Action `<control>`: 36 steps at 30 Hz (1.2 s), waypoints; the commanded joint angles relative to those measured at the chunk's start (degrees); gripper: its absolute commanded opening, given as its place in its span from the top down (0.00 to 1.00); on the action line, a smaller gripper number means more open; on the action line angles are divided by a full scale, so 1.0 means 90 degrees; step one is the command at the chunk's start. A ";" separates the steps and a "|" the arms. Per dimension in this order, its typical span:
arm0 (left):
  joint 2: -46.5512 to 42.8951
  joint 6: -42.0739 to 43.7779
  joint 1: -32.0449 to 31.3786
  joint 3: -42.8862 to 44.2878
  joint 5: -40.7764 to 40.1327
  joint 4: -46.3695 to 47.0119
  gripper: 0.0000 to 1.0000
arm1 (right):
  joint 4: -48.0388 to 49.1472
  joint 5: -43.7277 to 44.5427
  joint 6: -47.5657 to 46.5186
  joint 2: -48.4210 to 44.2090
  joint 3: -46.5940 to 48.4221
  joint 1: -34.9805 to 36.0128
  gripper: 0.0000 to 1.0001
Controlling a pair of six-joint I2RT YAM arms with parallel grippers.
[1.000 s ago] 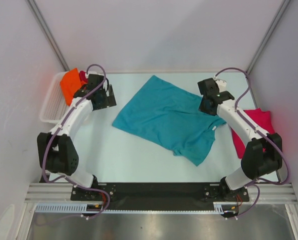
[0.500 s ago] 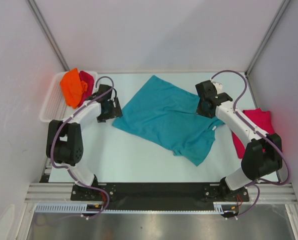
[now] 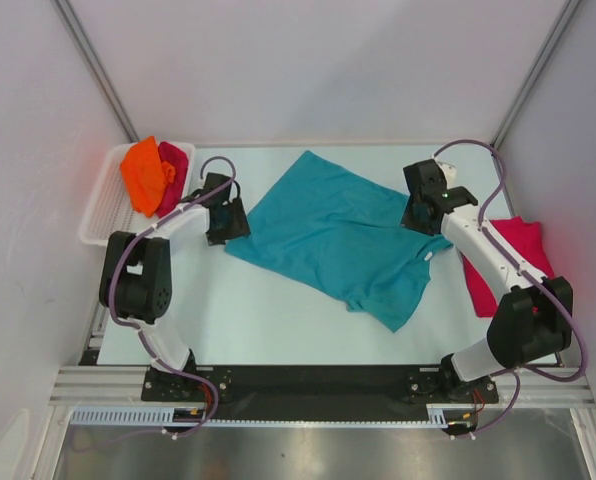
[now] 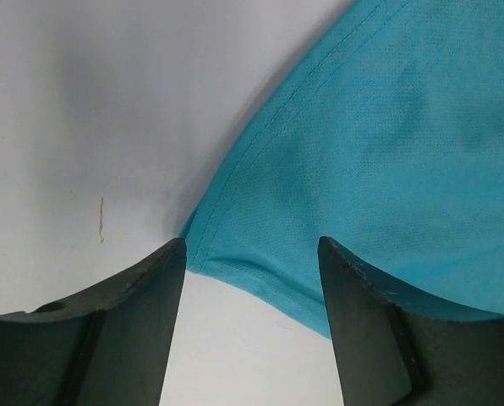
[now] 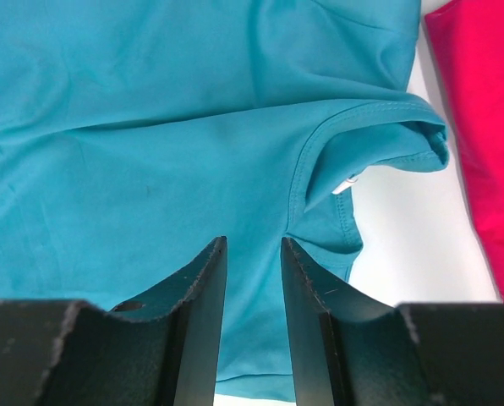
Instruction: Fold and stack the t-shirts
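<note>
Right, my left gripper [image 4: 252, 254] sits low over the table [image 3: 258, 300] with its two fingers well apart. The left-hand corner of the teal t-shirt [image 3: 328, 235] lies in the gap between them, hem showing, and nothing is pinched. Behind it the wrist points right towards the cloth. The white forearm runs back down and left to a black elbow standing near the left edge, above the base.

My right gripper [image 5: 252, 245] hangs over the shirt's right side, beside the neck opening. Its fingers stand only narrowly parted, with flat teal fabric showing through the slot; I see no fold caught in them. That forearm slopes down and right across the table to its elbow, which is bent back over the base at the near edge.

The teal shirt itself is spread at a slant across the middle of the table, somewhat rumpled. A crimson-pink t-shirt [image 3: 508, 245] lies at the right edge, partly under the right arm. At the far left, the white basket [image 3: 96, 215] holds the orange t-shirt [image 3: 143, 172] and another crimson-pink one [image 3: 173, 165].
</note>
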 commanded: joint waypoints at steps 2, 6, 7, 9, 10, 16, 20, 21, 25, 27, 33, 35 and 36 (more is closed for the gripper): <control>0.0090 -0.0095 -0.0045 -0.0055 0.0087 0.0320 0.32 | -0.0044 0.0020 -0.0171 -0.0181 0.0034 -0.0052 0.63; 0.0090 -0.0056 -0.0045 -0.0074 0.0028 0.0300 0.32 | -0.0054 0.0021 -0.0171 -0.0151 0.0044 -0.0052 0.63; 0.0090 -0.0037 -0.0045 -0.0074 0.0009 0.0291 0.32 | -0.0054 0.0020 -0.0171 -0.0132 0.0044 -0.0042 0.63; 0.0109 -0.0046 -0.0045 -0.0084 -0.0011 0.0271 0.34 | -0.0064 0.0020 -0.0181 -0.0132 0.0063 -0.0061 0.64; 0.0119 -0.0037 -0.0045 -0.0084 -0.0001 0.0242 0.35 | -0.0073 0.0020 -0.0181 -0.0132 0.0073 -0.0062 0.64; 0.0041 -0.0095 -0.0045 -0.0123 -0.0060 -0.0031 0.64 | -0.0210 0.0021 -0.0269 -0.0229 0.0219 -0.0149 0.64; -0.0076 -0.0134 -0.0045 -0.0279 -0.0167 -0.0051 0.68 | -0.0327 0.0020 -0.0386 -0.0434 0.0356 -0.0218 0.64; -0.0086 -0.0153 -0.0035 -0.0328 -0.0225 -0.0042 0.69 | -0.0337 0.0020 -0.0396 -0.0473 0.0395 -0.0227 0.65; -0.0135 -0.0232 -0.0035 -0.0630 -0.0353 0.0036 0.71 | -0.0376 0.0040 -0.0464 -0.0532 0.0415 -0.0267 0.64; -0.0212 -0.0319 -0.0045 -0.0670 -0.0479 0.0027 0.66 | -0.0376 0.0030 -0.0474 -0.0493 0.0405 -0.0267 0.65; -0.0476 -0.0300 -0.0035 -0.0641 -0.0977 -0.0070 0.25 | -0.0376 -0.0058 -0.0435 -0.0474 0.0386 -0.0257 0.65; -0.0399 -0.0290 -0.0035 -0.0611 -0.1017 -0.0149 0.23 | -0.0367 -0.0058 -0.0425 -0.0474 0.0396 -0.0247 0.65; -0.0360 -0.0310 -0.0035 -0.0621 -0.0998 -0.0139 0.23 | -0.0347 -0.0067 -0.0416 -0.0474 0.0396 -0.0247 0.65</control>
